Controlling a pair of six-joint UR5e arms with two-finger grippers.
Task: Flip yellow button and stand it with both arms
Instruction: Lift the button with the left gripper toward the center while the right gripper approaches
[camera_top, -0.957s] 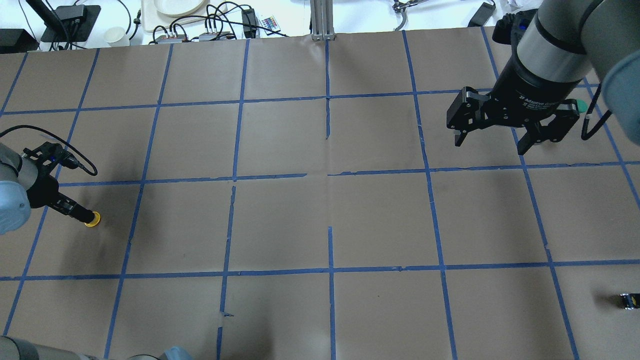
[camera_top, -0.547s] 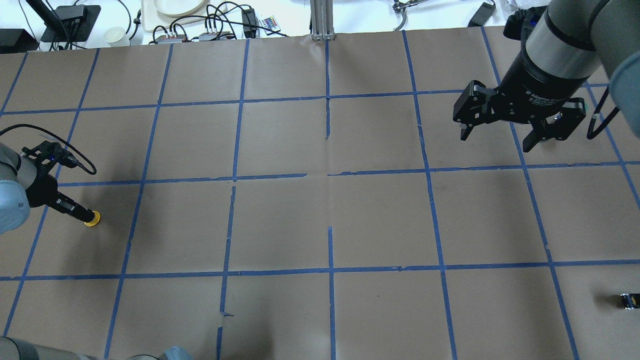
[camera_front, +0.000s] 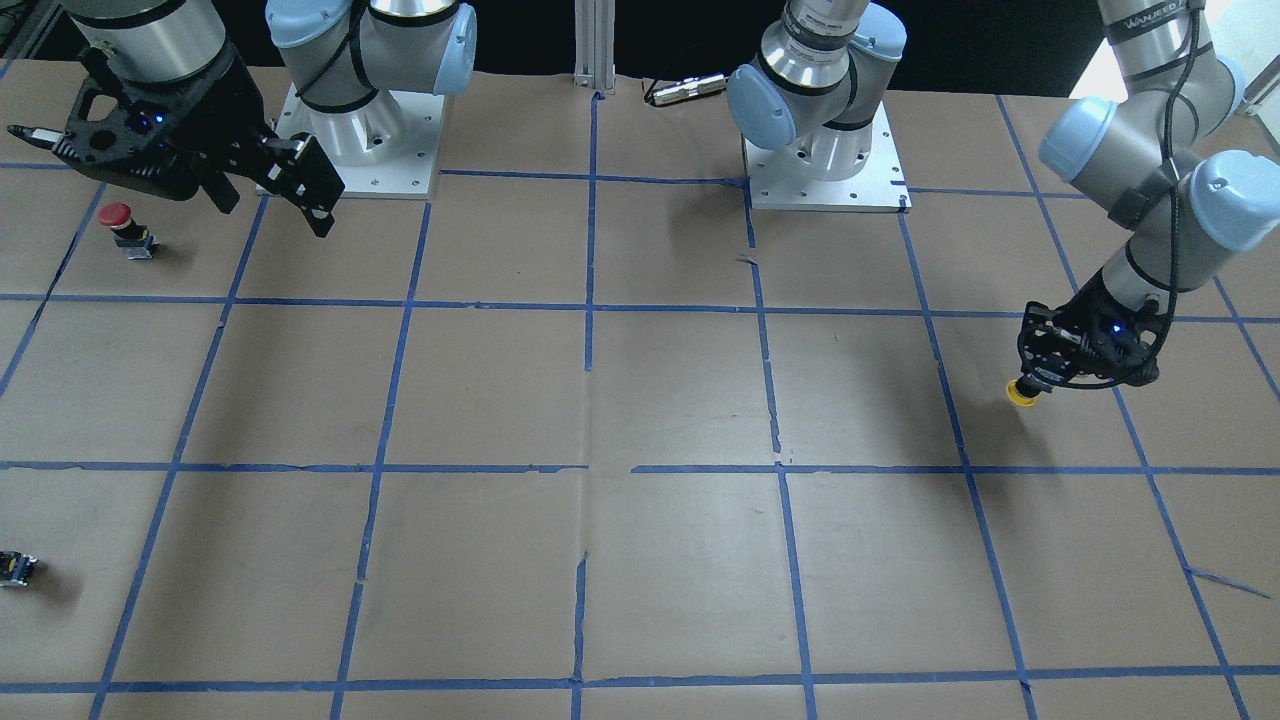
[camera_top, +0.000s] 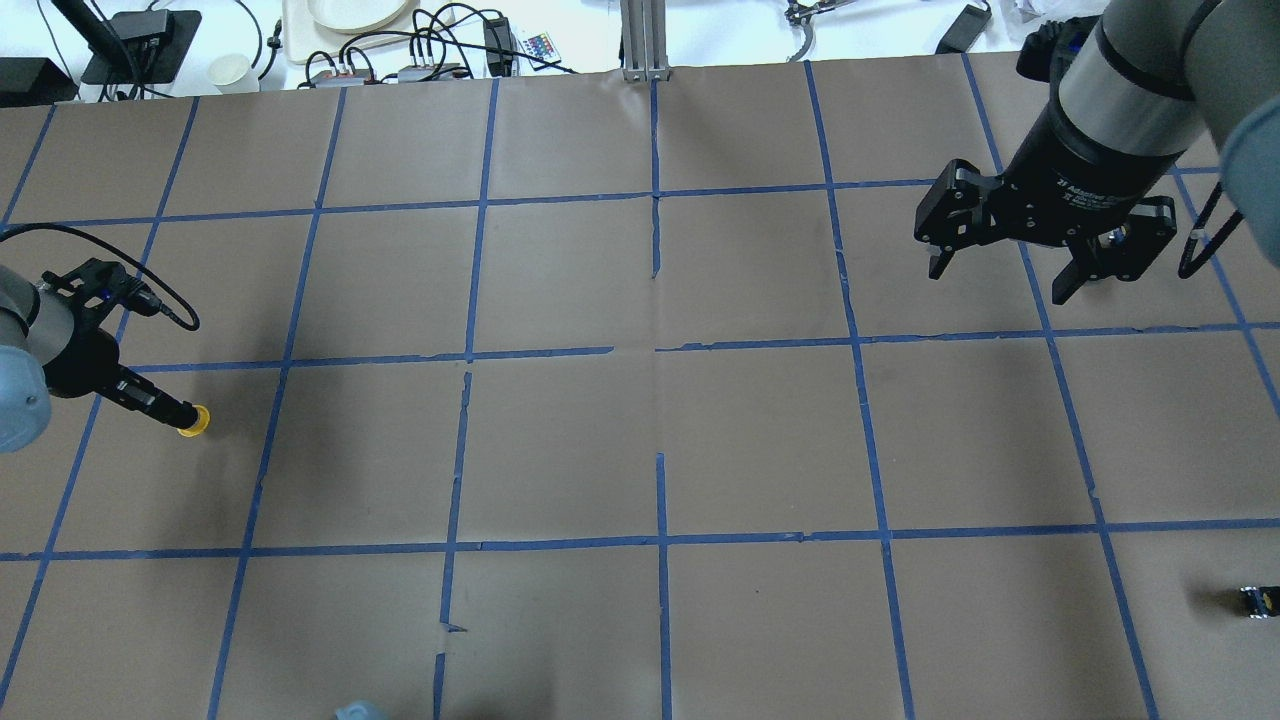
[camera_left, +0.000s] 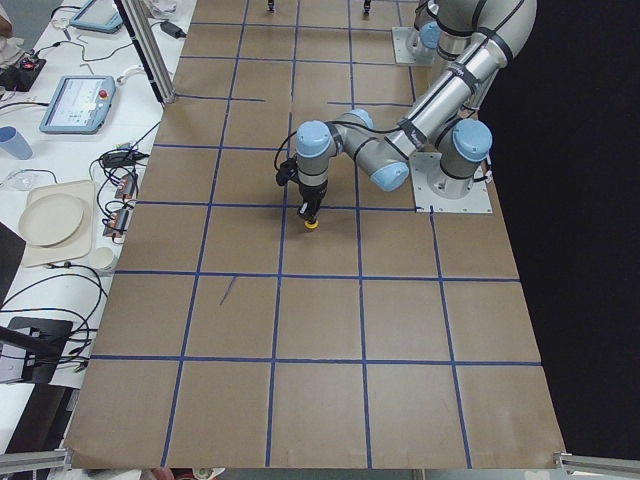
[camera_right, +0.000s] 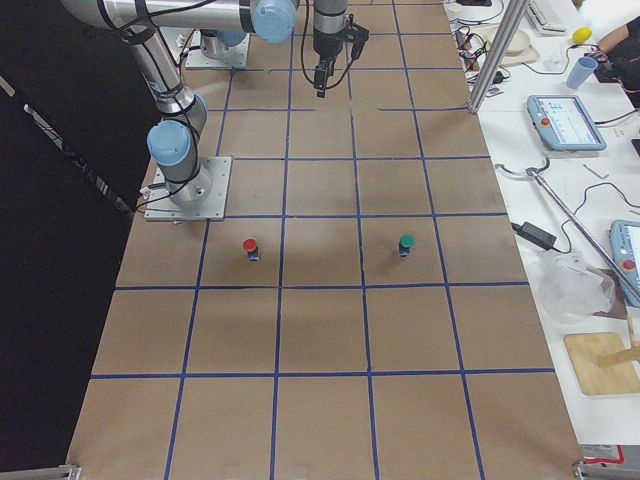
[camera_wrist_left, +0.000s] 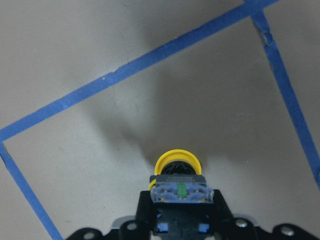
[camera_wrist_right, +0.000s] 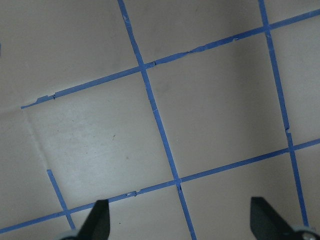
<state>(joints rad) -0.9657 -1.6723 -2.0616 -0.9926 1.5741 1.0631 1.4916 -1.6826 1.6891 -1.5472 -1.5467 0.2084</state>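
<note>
Left gripper (camera_wrist_left: 177, 200) clenched on the blocky body of the yellow button (camera_wrist_left: 176, 161), with the cap pointing away from the fingers and down toward the table (camera_top: 760, 440). It sits low over a square near the table's end on the robot's left; whether the cap touches the paper cannot be told. Table is wide, covered in brown paper marked with a blue tape grid. Open squares stretch between the two grippers, and no table edge lies close to the held button. Right gripper (camera_top: 1000, 272) hangs spread apart and holding nothing, well apart on the robot's right side. Yellow button looks light and made of rigid plastic. Its round cap seems smooth and likely to slip, so the flat-sided body is the safer place to pinch, leaving the cap end free for the other claw. Red button (camera_front: 117, 215) stands near the right gripper. Small green-topped block (camera_top: 1258, 600) stands well in from the table's right edge
</note>
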